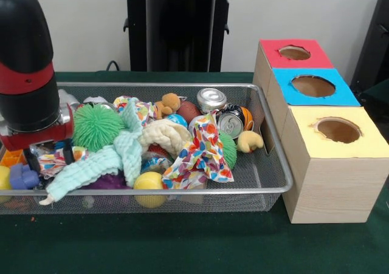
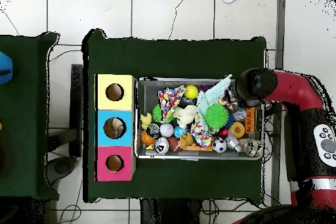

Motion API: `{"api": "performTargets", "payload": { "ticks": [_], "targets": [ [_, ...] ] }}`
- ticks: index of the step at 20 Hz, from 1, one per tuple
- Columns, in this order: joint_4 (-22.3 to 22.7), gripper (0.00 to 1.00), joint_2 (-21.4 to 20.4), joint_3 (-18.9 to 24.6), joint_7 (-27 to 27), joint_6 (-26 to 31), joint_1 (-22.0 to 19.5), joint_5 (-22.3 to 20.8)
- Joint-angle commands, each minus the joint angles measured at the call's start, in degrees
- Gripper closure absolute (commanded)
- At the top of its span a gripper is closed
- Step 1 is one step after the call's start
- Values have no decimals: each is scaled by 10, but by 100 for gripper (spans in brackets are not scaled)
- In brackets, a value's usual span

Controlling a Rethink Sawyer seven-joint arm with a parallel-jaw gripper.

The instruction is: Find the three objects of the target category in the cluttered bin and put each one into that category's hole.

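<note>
The end effector dips into the left end of the wire bin among toys; its fingers are apart. Three-holed box sits right of it

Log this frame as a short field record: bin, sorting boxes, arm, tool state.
bin: wire mesh basket, crowded with toys, cloths and cans
notable contents: green spiky ball, two drink cans, yellow ball, patterned cloth
boxes: red, blue, yellow, one hole each, in a row beside the bin
arm: lowered over the bin's end away from the boxes
tool: among the clutter, open
</note>
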Motion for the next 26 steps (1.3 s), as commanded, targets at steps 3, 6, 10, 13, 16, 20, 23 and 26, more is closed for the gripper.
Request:
{"api": "performTargets", "payload": {
  "ticks": [3,6,10,13,16,20,23,26],
  "targets": [
    [-30,0,-2,1,-222,1,8,-58],
    [-15,0,-55,3,-231,51,11,-36],
    [-16,0,-91,5,-243,102,17,-23],
    [-17,0,-101,6,-248,115,16,-20],
    [-9,0,-109,7,-245,115,13,-15],
    [-3,0,-111,9,-240,110,11,-10],
    [-1,0,-97,10,-234,98,9,-8],
    [10,0,-80,6,-230,89,2,-7]
  ]
}}
